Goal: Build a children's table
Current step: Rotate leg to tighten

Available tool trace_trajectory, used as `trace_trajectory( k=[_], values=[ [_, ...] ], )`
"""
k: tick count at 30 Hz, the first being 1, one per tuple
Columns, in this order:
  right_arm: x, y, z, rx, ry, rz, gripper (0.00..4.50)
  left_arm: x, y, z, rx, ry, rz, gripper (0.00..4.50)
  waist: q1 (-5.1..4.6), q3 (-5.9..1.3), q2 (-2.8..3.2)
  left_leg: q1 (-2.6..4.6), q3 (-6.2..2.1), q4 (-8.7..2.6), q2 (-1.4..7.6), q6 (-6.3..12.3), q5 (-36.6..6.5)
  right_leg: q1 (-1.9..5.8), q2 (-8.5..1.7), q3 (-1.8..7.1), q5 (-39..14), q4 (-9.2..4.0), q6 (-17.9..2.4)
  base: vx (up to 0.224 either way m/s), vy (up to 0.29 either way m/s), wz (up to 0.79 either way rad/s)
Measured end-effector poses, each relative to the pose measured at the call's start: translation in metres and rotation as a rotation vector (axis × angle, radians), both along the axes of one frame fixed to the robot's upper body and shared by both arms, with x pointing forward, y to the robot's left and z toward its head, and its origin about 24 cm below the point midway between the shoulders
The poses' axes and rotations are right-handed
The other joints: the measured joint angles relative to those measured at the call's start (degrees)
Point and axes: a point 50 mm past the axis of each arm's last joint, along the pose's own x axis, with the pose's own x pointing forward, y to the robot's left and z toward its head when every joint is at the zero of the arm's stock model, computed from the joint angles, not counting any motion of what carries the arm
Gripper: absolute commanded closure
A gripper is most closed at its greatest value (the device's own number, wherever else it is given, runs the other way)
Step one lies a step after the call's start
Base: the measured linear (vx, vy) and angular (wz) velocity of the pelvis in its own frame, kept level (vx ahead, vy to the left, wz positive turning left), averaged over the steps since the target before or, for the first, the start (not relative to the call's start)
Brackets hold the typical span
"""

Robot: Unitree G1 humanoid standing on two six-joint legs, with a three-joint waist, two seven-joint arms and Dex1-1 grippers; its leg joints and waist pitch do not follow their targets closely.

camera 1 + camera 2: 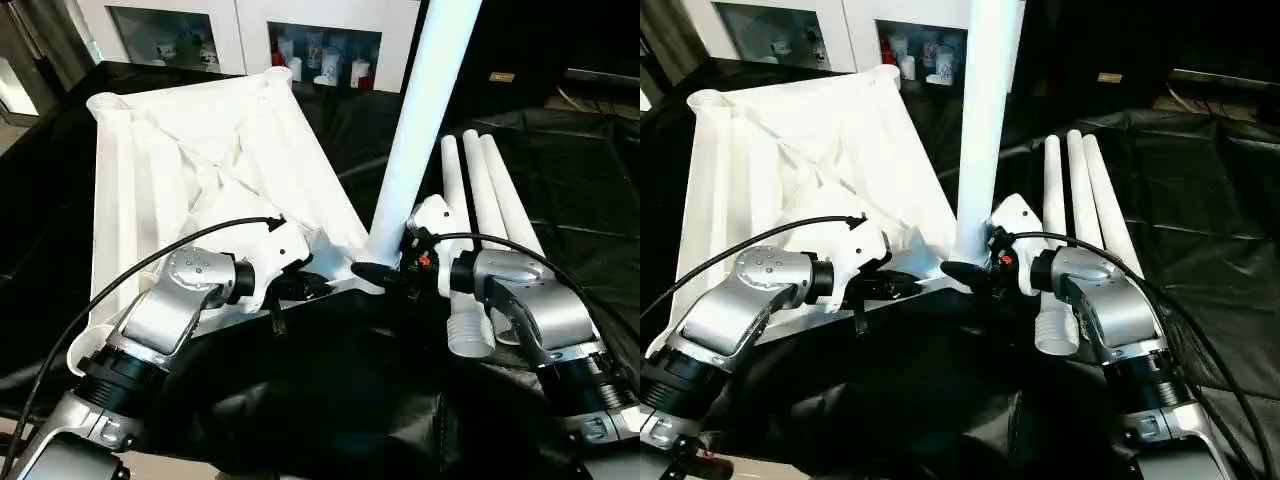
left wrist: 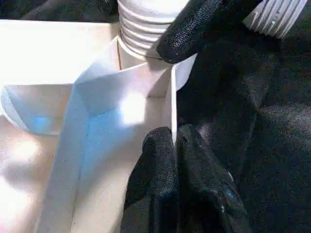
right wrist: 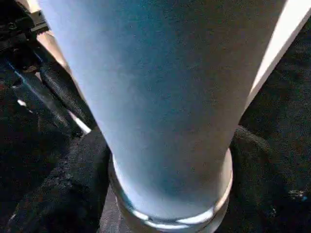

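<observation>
The white tabletop (image 1: 200,150) lies upside down on the black cloth, ribbed underside up. One white leg (image 1: 420,110) stands upright in its near right corner socket. My right gripper (image 1: 385,268) is closed around the base of this leg, with a black finger (image 3: 82,194) on either side. In the left wrist view the leg's threaded end (image 2: 146,24) sits in the socket. My left gripper (image 1: 318,288) is shut on the tabletop's thin rim wall (image 2: 172,111) just beside that corner. Three more legs (image 1: 480,190) lie side by side to the right.
The black-draped work table (image 1: 580,200) extends to the right and behind, its cloth bunched up in front of me (image 1: 330,400). A white cabinet (image 1: 320,45) with small items behind glass stands at the back. Cables run over both forearms.
</observation>
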Motion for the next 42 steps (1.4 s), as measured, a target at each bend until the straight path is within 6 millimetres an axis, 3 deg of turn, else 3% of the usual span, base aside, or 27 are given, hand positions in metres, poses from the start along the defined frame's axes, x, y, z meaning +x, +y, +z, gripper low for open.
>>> trace_trajectory(
  k=[7, 15, 20, 21, 25, 32, 37, 42],
  values=[
    [-0.003, 0.006, -0.005, 0.035, 0.009, -0.046, 1.68, 0.001, -0.001, -0.002, -0.001, 0.007, 0.020, 4.50, 0.07, 0.00, 0.00, 0.01, 0.01, 0.04, 0.02, 0.01, 0.0, 0.00, 0.00, -0.01, 0.0, 0.04, 0.0, 0.000, 0.000, 0.00],
    [0.027, 0.020, -0.013, 0.125, 0.001, -0.520, 1.71, 0.029, -0.038, -0.003, -0.026, 0.007, 0.261, 4.50, -0.64, -0.01, -0.01, 0.22, 0.08, 0.18, 0.03, -0.26, 0.0, 0.17, 0.00, 0.07, 0.4, 0.05, -0.1, 0.000, 0.000, 0.00],
    [0.038, 0.027, -0.013, 0.135, -0.003, -0.666, 1.71, 0.036, -0.052, -0.003, -0.030, 0.000, 0.329, 4.50, -0.57, -0.01, -0.01, 0.39, 0.10, 0.00, 0.03, -0.34, 0.0, 0.28, 0.00, 0.09, 0.5, 0.01, -0.1, 0.000, 0.000, 0.00],
    [0.038, 0.028, -0.014, 0.142, -0.003, -0.676, 1.15, 0.036, -0.053, -0.003, -0.029, -0.002, 0.333, 4.50, -0.56, -0.01, -0.01, 0.43, 0.10, -0.04, 0.03, -0.35, 0.0, 0.31, 0.00, 0.08, 0.5, 0.01, -0.1, 0.000, 0.000, 0.00],
    [0.040, 0.032, -0.014, 0.162, -0.003, -0.676, 0.81, 0.037, -0.053, -0.003, -0.023, -0.013, 0.336, 4.50, -0.68, -0.01, -0.01, 0.45, 0.11, -0.12, 0.03, -0.37, 0.0, 0.29, 0.00, 0.08, 0.5, -0.01, -0.1, 0.000, 0.000, 0.00],
    [0.037, 0.030, -0.013, 0.130, -0.026, -0.572, 0.81, 0.035, -0.043, -0.002, -0.024, -0.025, 0.294, 4.50, -0.82, -0.01, -0.01, 0.41, 0.13, -0.30, 0.05, -0.42, 0.1, 0.19, 0.07, 0.08, 0.5, -0.14, 0.0, 0.000, 0.000, 0.00],
    [0.019, 0.017, -0.012, 0.036, -0.062, -0.311, 0.81, 0.024, -0.019, -0.001, -0.018, -0.026, 0.190, 4.50, -0.74, -0.01, -0.01, 0.24, 0.12, -0.45, 0.12, -0.29, 0.2, 0.07, 0.16, 0.04, 0.5, -0.36, 0.0, 0.000, 0.000, 0.00],
    [0.009, 0.008, -0.005, -0.010, -0.072, -0.155, 0.81, 0.014, -0.009, 0.000, -0.019, -0.004, 0.088, 4.50, -0.55, -0.01, -0.01, -0.05, 0.17, -0.42, 0.11, 0.01, 0.3, -0.03, 0.11, 0.00, 0.5, -0.62, 0.0, 0.000, 0.000, 0.00]
  ],
)
